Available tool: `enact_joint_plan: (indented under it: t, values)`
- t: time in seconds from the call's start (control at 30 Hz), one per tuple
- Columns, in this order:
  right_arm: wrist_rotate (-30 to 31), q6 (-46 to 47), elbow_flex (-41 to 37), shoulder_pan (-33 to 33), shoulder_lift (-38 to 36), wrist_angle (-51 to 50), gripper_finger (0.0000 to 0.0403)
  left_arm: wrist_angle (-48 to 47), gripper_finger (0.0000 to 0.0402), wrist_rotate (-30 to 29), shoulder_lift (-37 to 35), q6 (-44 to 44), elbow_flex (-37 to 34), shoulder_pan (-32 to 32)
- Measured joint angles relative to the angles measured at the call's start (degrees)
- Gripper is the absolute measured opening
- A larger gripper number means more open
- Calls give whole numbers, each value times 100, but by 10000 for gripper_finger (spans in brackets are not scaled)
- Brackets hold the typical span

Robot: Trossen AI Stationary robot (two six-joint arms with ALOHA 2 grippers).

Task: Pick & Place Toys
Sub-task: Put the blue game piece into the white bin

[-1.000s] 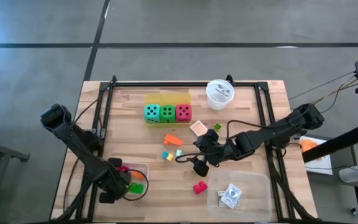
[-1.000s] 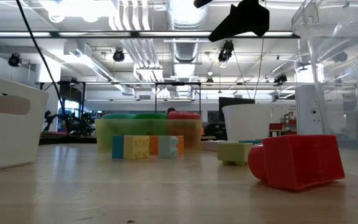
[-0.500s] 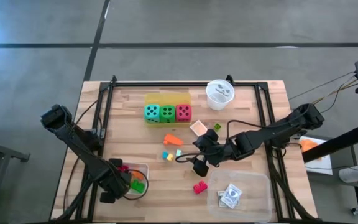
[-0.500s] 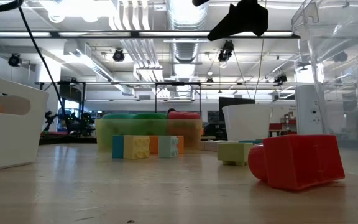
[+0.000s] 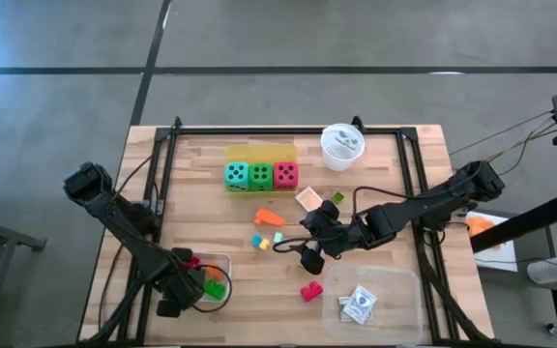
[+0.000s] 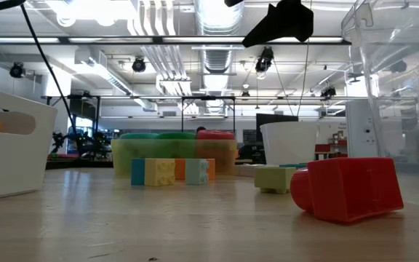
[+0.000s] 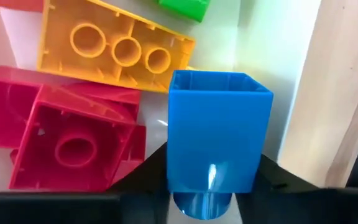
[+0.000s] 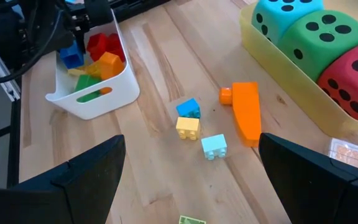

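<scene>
Open-plan lab: exposed ceiling ducts (image 6: 217, 18)

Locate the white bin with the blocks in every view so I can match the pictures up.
High view: white bin at the table's front-left, under the left hand.
Low view: its wall fills the picture's left edge.
Left wrist view: its white floor lies behind the blue block that the left hand holds.
Right wrist view: far across the table, blocks inside.
Shared landmark: the three dice, also in the low and right wrist views.
</scene>
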Motion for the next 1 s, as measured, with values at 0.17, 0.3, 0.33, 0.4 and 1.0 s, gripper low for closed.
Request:
enact_joint_plan:
  t: [0.17, 0.3, 0.33, 0.4, 1.0]
  values:
    - [0, -1, 0, 0, 0, 4, 363, 3, 259, 35, 0, -266, 7, 53]
    - [0, -2, 0, 0, 0, 7, 363, -24, 339, 29, 0, -327, 15, 87]
    - [-1, -1, 0, 0, 0, 8, 363, -14, 352, 78, 0, -343, 15, 91]
    - [-2, -2, 0, 0, 0, 7, 363, -15, 372, 66, 0, -343, 15, 85]
    - [-4, 0, 0, 0, 0, 13, 363, -312, 397, 105, 0, -300, 317, 90]
